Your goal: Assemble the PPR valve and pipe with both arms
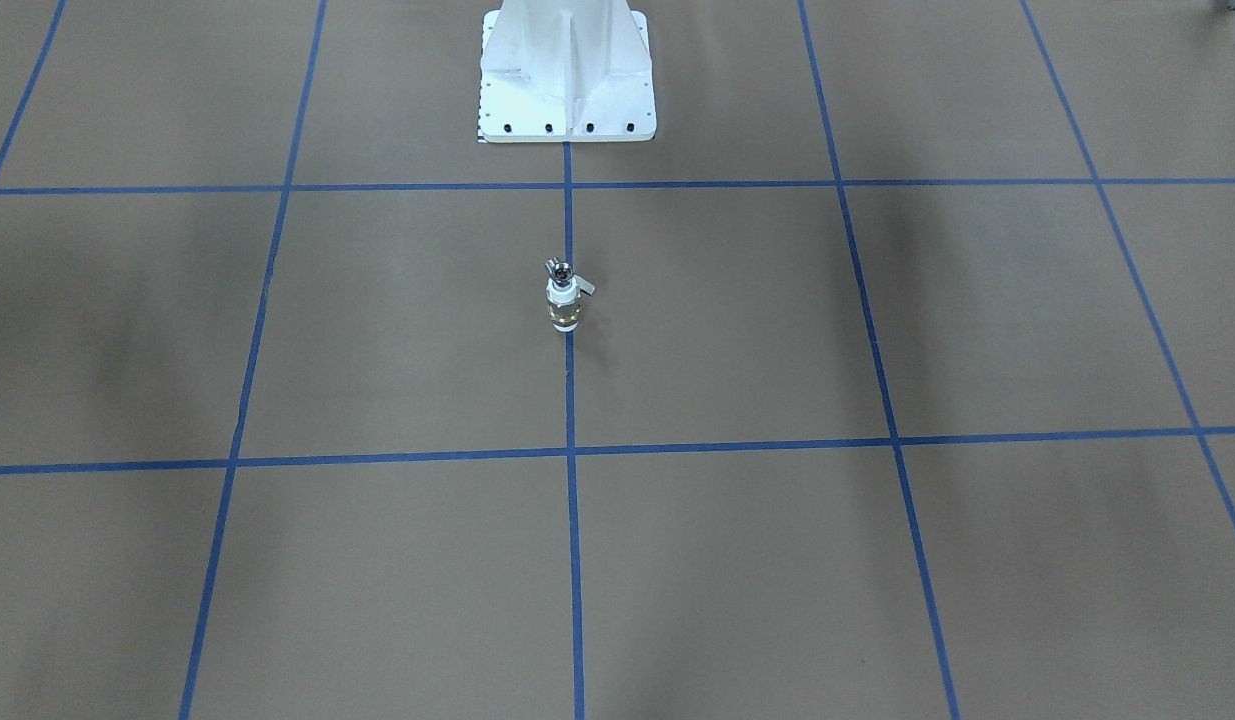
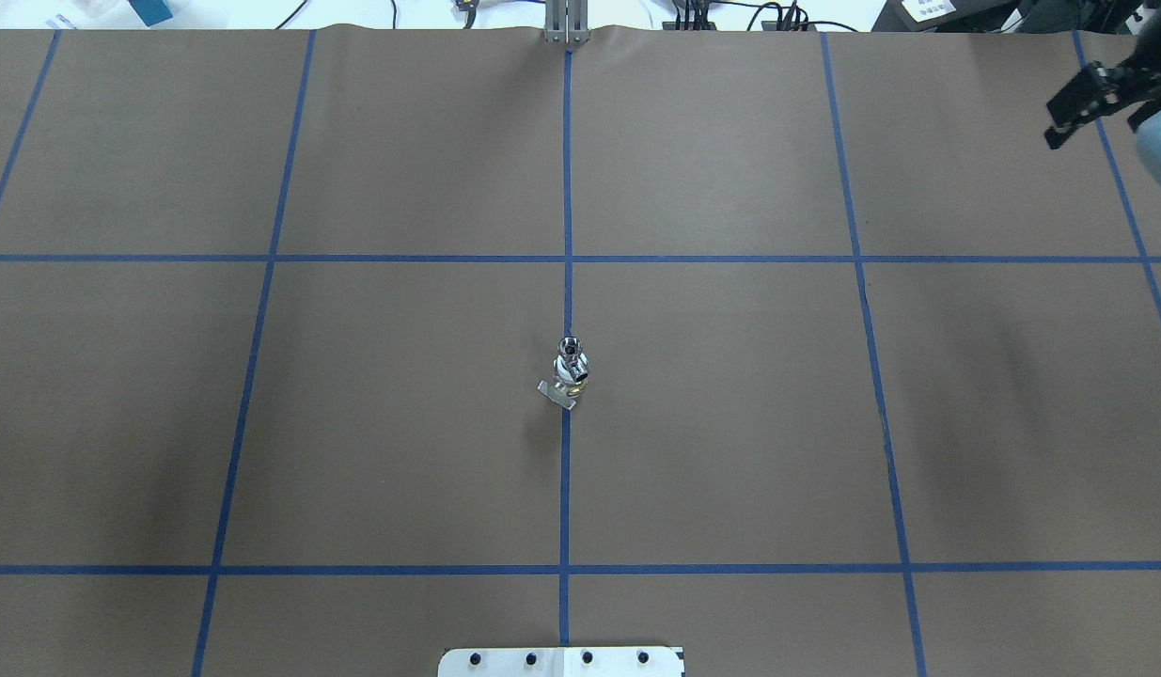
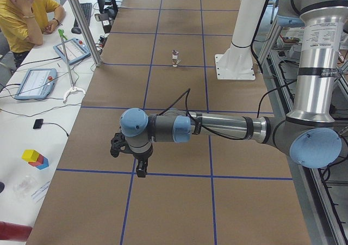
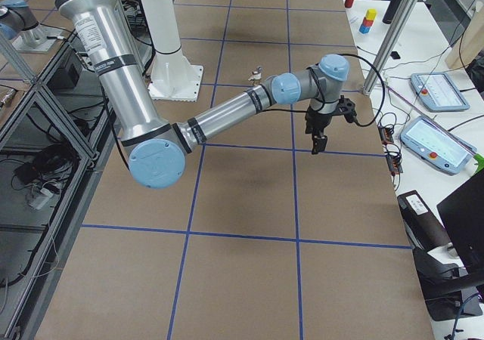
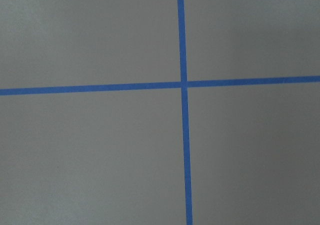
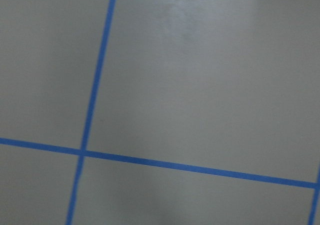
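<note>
Overhead exterior | pipe [image 2: 569, 348] seated upright in PPR valve [image 2: 572, 373] on counter [image 2: 730, 423] | assembly judged complete | left hand [image 3: 140, 170], right hand [image 2: 1071, 106] well apart, both empty; grip cannot tell

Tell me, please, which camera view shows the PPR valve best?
The exterior front-facing view: the PPR valve stands upright there, its brass band and side lever visible. The overhead view shows it mainly from above. Both side views show it far and tiny. The wrist views show only brown paper and blue tape.
</note>
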Robot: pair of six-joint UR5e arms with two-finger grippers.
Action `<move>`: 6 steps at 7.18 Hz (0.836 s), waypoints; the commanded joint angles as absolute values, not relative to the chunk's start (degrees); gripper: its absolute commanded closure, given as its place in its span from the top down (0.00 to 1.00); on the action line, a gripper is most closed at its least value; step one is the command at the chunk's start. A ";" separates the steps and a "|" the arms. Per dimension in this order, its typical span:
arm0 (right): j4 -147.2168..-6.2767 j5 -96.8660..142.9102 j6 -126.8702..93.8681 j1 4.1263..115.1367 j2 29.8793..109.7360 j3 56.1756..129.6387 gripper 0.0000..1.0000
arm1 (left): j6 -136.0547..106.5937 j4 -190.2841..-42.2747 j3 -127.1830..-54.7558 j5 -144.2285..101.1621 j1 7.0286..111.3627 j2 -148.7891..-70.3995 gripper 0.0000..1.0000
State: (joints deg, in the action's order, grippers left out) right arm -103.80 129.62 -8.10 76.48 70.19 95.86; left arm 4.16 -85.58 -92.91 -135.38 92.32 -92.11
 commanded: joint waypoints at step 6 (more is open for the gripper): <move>-91.64 133.60 9.94 90.17 92.94 91.41 1.00 | 6.59 -88.50 -93.07 -133.24 92.37 -89.83 1.00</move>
State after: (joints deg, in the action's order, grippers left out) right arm -97.56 133.47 10.12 88.99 87.61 91.42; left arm 6.42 -88.40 -92.94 -133.15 92.37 -90.63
